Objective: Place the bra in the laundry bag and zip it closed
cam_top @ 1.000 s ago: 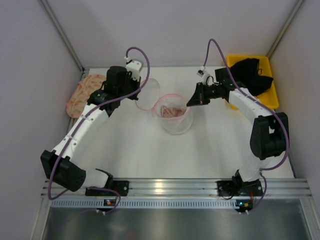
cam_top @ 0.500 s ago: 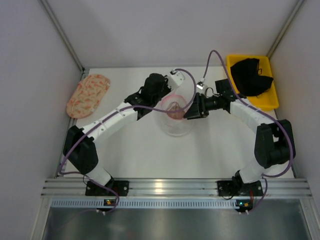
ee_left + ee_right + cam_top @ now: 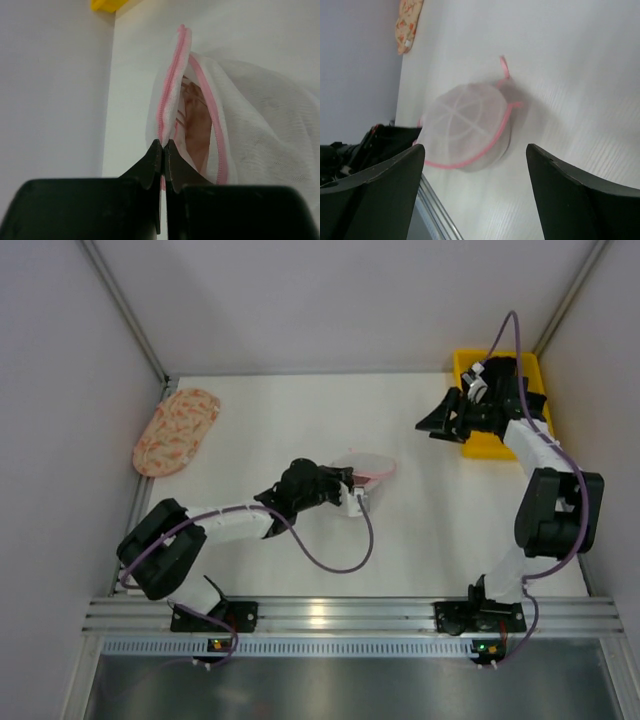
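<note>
1. The white table (image 3: pixel 300 400) is seen from above, with both arms reaching out over it from the near edge.
2. The left arm (image 3: pixel 230 522) is stretched low across the table toward its middle. The right arm (image 3: pixel 545 500) is raised at the far right, its wrist over the yellow plastic bin (image 3: pixel 482 447).
3. A peach patterned oval fabric piece (image 3: pixel 175 430) is laid at the far left edge, well apart from both grippers.
4. The laundry bag (image 3: pixel 364 468) is found near the middle of the table, directly at the tip of the left gripper (image 3: pixel 354 498) and well apart from the right gripper (image 3: pixel 432 425). In the right wrist view it is shown as a round white mesh disc with a pink rim, and a thin pink loop (image 3: pixel 504 66) is seen sticking out at its far edge.
5. The bra (image 3: pixel 194 122) is seen inside the bag, pale pink, through a gap where the zip rim is parted.
6. The left gripper's fingers (image 3: pixel 152 162) are pressed together, and the bag's pink zip rim (image 3: pixel 170 95) is pinched between their tips.
7. The right gripper's fingers (image 3: pixel 380 185) are spread wide. Nothing is held between them, and the bag is framed in the gap at a distance.
</note>
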`<state>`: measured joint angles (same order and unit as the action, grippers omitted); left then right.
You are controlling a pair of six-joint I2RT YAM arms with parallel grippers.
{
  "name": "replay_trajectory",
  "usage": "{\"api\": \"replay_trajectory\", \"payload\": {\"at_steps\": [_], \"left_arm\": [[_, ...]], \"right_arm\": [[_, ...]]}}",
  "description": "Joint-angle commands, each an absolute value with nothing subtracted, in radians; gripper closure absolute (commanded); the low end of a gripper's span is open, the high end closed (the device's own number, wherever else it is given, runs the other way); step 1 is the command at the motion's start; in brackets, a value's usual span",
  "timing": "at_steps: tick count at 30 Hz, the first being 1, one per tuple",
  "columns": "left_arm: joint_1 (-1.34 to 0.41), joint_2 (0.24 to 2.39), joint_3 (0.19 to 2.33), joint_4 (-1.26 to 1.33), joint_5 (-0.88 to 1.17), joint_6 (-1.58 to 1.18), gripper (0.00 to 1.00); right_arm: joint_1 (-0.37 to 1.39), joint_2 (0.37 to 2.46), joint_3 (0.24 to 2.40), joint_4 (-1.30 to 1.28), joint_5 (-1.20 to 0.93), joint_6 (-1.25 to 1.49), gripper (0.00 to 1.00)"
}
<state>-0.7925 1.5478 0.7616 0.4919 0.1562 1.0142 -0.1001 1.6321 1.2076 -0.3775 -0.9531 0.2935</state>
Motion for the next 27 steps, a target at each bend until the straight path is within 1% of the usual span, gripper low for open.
{"api": "replay_trajectory", "payload": {"at_steps": [1,2,4,5,7,8,11,13,18,23,27], "left_arm": [[-0.790,1.419,0.677,0.721,0.394,1.159,1.00],[-0.790,1.404,0.657,0.730,0.405,1.167,1.00],[-0.790,1.352,0.608,0.735,0.437,1.206,1.00],[-0.790,1.333,0.545,0.741,0.452,1.227,1.00],[-0.790,1.280,0.487,0.764,0.475,1.288,1.00],[-0.788,1.260,0.432,0.762,0.503,1.310,1.00],[-0.787,1.206,0.364,0.762,0.540,1.383,1.00],[-0.785,1.187,0.325,0.762,0.538,1.402,1.00],[-0.775,1.161,0.267,0.762,0.552,1.448,1.00],[-0.767,1.137,0.249,0.733,0.564,1.462,1.00],[-0.765,1.124,0.227,0.727,0.581,1.482,1.00]], "right_arm": [[-0.087,1.751,1.363,-0.367,-0.991,0.233,0.17],[-0.072,1.814,1.394,-0.397,-0.997,0.209,0.17],[-0.052,1.876,1.472,-0.422,-1.017,0.187,0.16],[-0.025,1.926,1.491,-0.431,-1.035,0.158,0.16],[-0.008,1.971,1.534,-0.462,-1.061,0.132,0.16],[0.049,2.011,1.545,-0.475,-1.081,0.097,0.16],[0.096,2.086,1.595,-0.573,-1.135,0.011,0.15],[0.115,2.115,1.620,-0.688,-1.169,-0.060,0.15],[0.175,2.146,1.573,-0.874,-1.242,-0.254,0.15],[0.227,2.203,1.568,-1.124,-1.284,-0.490,0.15],[0.245,2.259,1.574,-1.233,-1.307,-0.613,0.12]]}}
